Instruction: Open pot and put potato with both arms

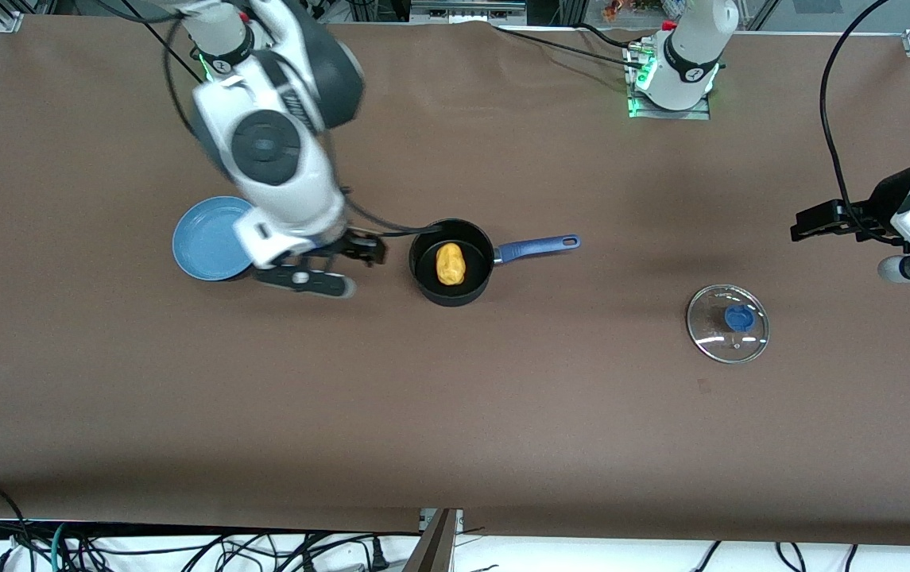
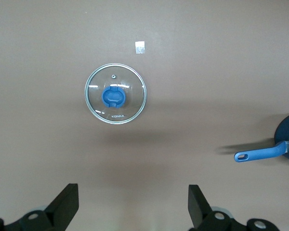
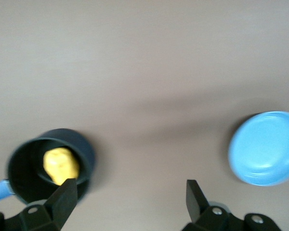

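The bumpy yellow potato [image 1: 450, 264] lies inside the small black pot [image 1: 452, 262] at frame centre; it looks light and firm, best gripped across its middle. The right pincer [image 1: 343, 266] beside the pot and the left pincer [image 2: 132, 202] at the right edge are both wide and empty.

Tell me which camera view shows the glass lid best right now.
The left wrist view: the glass lid lies whole and centred on the table, blue knob up. The front view shows it smaller, toward the left arm's end. The right wrist view misses it.
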You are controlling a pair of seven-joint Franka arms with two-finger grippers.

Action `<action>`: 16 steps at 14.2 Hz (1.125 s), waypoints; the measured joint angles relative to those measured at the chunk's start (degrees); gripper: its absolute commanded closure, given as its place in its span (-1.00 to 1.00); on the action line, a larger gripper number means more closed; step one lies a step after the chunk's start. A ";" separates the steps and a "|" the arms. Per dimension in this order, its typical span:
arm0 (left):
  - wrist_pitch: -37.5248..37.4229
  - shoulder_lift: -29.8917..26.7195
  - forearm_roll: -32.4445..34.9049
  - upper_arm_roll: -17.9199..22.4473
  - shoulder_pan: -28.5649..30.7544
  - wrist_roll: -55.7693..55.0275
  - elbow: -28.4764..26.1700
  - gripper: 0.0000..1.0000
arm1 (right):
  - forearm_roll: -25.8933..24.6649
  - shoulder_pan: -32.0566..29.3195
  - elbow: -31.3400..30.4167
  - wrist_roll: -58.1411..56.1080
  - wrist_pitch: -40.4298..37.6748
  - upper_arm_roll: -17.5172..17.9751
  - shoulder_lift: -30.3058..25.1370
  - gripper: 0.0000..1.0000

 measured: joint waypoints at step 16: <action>-0.03 -0.45 0.00 1.20 -1.88 -0.23 0.00 -1.00 | 3.76 -18.74 -19.20 -35.65 1.57 -11.04 -21.92 -1.00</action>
